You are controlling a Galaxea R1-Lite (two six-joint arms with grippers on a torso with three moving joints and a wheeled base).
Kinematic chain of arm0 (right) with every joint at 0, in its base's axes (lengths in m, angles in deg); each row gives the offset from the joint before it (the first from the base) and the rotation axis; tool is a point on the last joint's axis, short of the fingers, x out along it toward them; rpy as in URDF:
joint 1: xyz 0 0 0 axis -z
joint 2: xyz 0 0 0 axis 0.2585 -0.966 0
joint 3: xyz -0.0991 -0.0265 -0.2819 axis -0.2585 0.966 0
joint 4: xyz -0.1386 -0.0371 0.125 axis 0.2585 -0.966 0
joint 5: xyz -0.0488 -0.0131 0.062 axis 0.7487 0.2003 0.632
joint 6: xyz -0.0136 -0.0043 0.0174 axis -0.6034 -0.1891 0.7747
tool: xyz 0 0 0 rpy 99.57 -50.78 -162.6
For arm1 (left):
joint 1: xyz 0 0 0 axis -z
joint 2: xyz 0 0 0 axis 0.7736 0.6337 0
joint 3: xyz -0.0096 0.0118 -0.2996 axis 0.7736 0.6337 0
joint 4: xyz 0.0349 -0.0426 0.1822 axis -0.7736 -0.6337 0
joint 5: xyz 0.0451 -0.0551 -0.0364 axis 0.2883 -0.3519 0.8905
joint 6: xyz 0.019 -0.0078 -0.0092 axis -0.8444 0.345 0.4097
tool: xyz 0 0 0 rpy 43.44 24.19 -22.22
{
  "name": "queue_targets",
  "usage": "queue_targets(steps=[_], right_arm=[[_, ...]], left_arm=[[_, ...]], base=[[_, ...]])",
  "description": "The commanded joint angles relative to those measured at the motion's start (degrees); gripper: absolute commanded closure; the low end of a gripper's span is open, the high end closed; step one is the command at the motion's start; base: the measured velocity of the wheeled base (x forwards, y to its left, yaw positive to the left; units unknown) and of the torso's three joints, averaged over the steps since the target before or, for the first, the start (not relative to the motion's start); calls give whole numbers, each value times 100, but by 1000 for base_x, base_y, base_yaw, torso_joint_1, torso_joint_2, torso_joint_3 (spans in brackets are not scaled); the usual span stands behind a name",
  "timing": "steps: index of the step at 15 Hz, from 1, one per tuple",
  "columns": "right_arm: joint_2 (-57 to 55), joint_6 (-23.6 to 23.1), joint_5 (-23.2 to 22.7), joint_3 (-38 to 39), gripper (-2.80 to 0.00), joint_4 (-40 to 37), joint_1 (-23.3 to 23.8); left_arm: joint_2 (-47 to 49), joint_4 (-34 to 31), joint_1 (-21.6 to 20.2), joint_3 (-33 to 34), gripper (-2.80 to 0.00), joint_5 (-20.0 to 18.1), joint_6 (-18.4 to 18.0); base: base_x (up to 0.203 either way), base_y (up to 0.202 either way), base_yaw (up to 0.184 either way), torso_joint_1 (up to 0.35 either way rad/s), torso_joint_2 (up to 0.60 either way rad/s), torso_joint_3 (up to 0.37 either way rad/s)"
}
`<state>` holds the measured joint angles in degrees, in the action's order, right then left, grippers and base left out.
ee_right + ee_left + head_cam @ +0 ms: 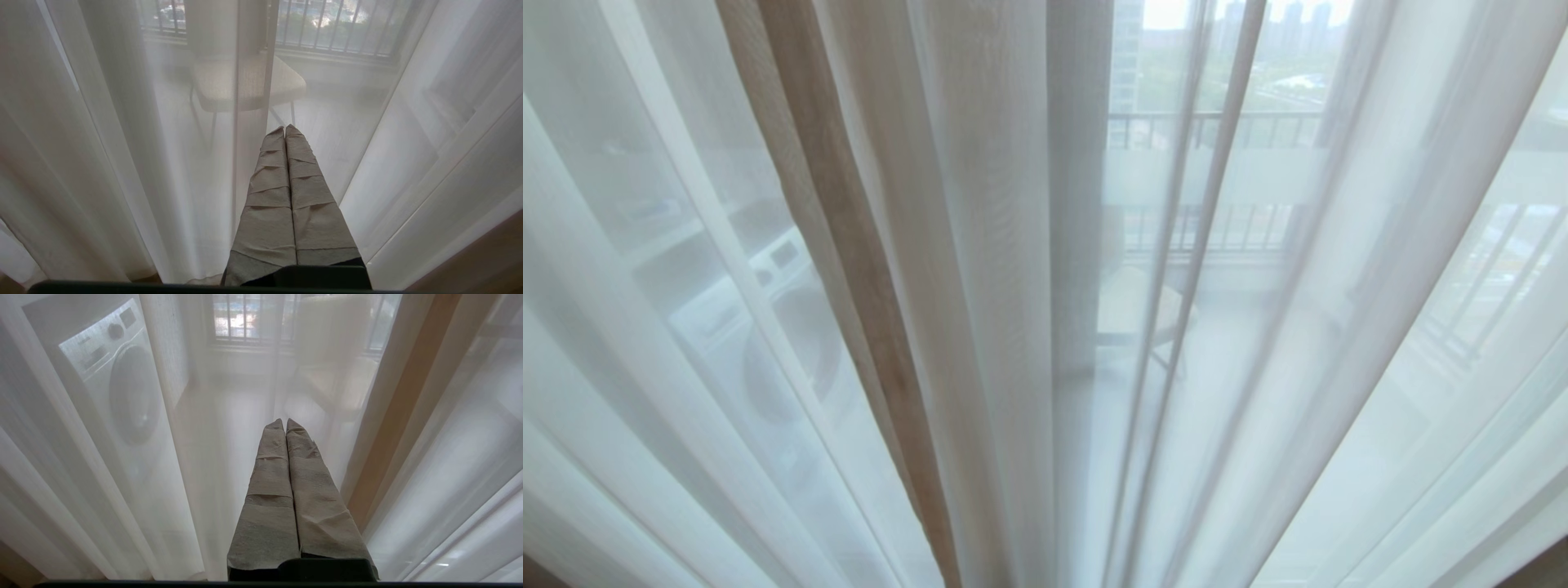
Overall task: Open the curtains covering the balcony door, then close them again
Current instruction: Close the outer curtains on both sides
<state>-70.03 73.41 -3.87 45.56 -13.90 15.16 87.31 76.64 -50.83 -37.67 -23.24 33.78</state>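
The curtains hang drawn across the whole head view: a sheer white layer (980,286) in long folds, with one beige-brown fold (866,310) left of centre. Behind the sheer, the balcony shows dimly, with a barred railing and city buildings beyond. Neither gripper is in the head view. In the left wrist view my left gripper (284,422) is shut and empty, its tape-wrapped fingers (269,490) pointing at the sheer cloth (212,465), with the beige fold (392,428) beside it. My right gripper (284,128) is likewise shut on nothing, just short of the sheer cloth (122,163).
Seen through the sheer are a white washing machine (768,327) (118,384) on the left, a pale chair (1143,310) (245,81) in the middle and a barred railing (1217,131) beyond. Wooden floor (482,261) shows under the curtain hem.
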Motion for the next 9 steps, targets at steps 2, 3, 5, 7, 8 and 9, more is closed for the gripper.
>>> queue_targets(steps=[2, 3, 5, 7, 8, 9], right_arm=[[2, -4, -3, 0, 0, 0, -1], [2, -4, -3, 0, 0, 0, -1], [2, -4, -3, 0, 0, 0, -1], [2, -4, -3, 0, 0, 0, -1], [2, -4, -3, 0, 0, 0, -1], [2, -4, -3, 0, 0, 0, -1]], left_arm=[[-13, 77, -2, 14, 0, 3, -2], [-13, 77, -2, 28, 0, 7, 1], [-13, 78, -2, 31, 0, 3, -5], [-13, 83, -2, 31, 0, 3, -21], [-13, 77, -2, 31, 0, 3, -30], [-13, 77, -2, 31, 0, 3, -34]], base=[[0, 0, 0, 0, 0, 0], [0, 0, 0, 0, 0, 0], [0, 0, 0, 0, 0, 0], [0, 0, 0, 0, 0, 0], [0, 0, 0, 0, 0, 0], [0, 0, 0, 0, 0, 0]])
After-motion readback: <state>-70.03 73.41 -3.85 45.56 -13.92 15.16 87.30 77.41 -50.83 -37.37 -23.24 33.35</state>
